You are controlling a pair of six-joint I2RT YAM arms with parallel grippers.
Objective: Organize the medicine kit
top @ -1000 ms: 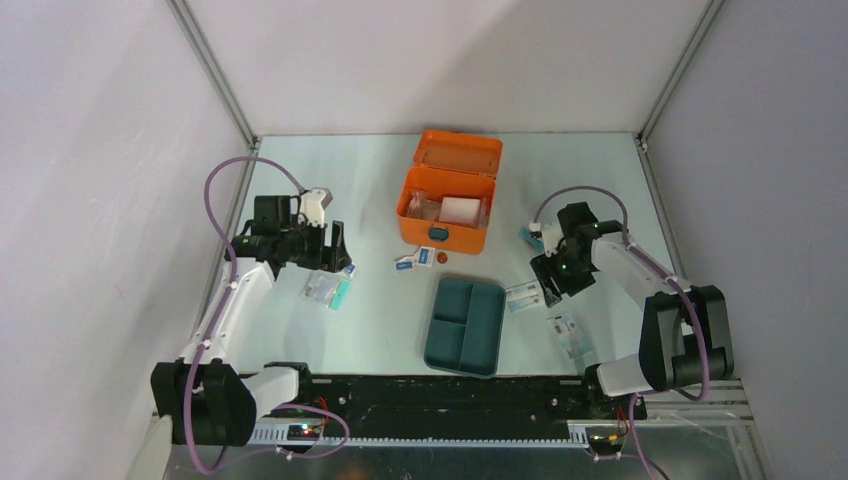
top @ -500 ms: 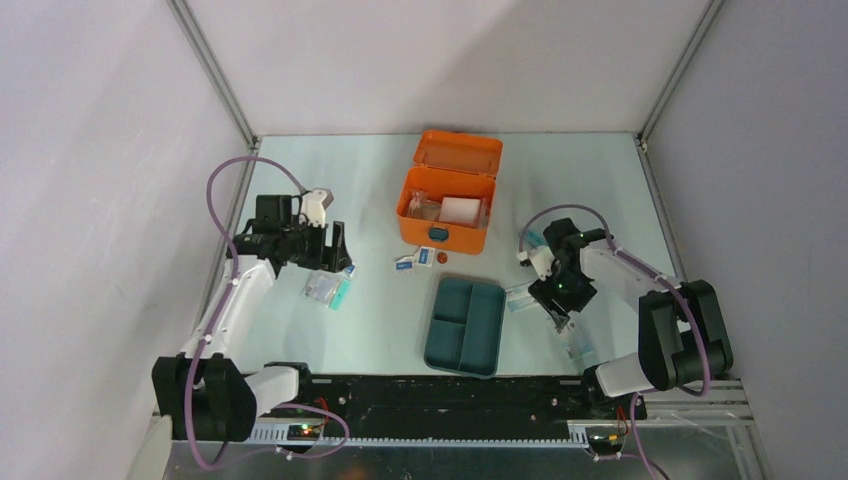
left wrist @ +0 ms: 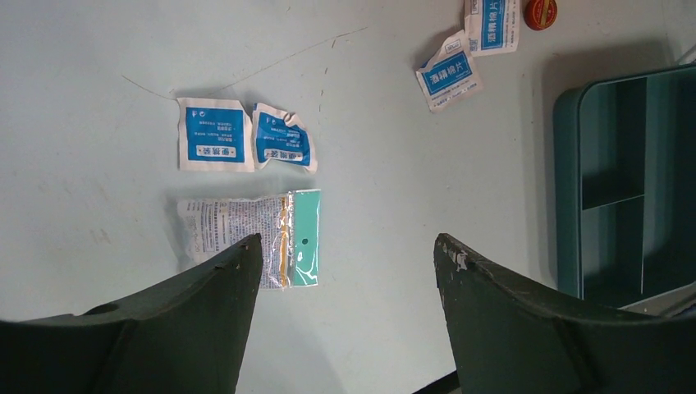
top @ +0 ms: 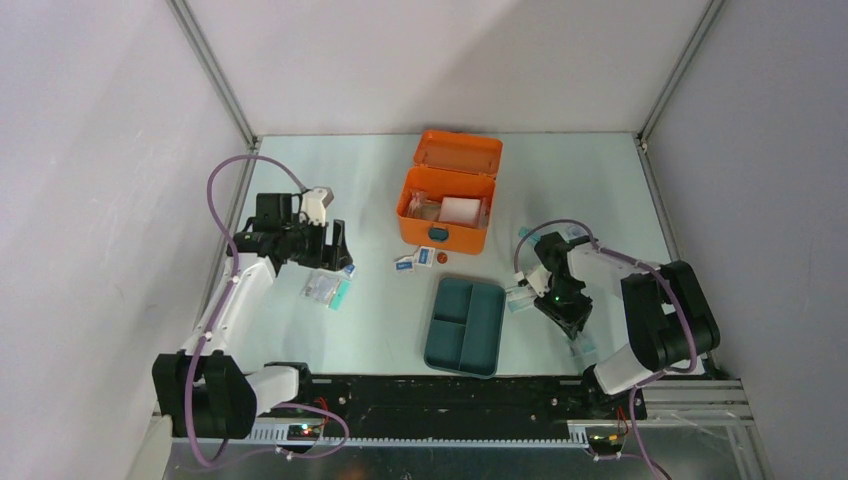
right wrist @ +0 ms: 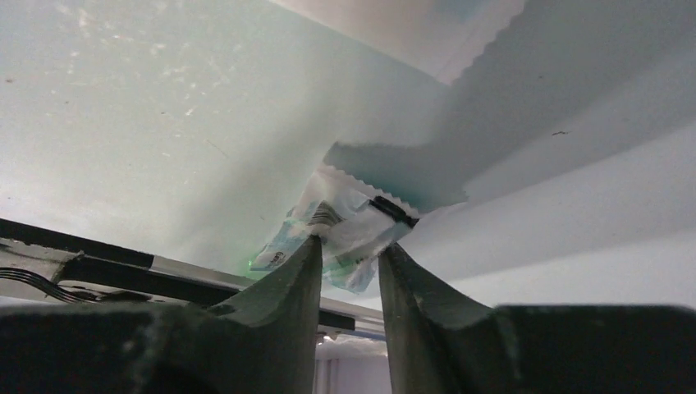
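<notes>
Right claw (right wrist: 349, 246) pinches a clear packet (right wrist: 345, 226) on the tabletop (top: 380, 310); left claw (left wrist: 349, 250) hangs released, medicine kit (top: 447, 205) lid raised.

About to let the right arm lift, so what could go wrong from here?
The right gripper pinches only the edge of a clear packet, so it may slip out on the lift. Carrying it to the medicine kit, the arm passes another packet beside the teal tray and could nudge it.
</notes>
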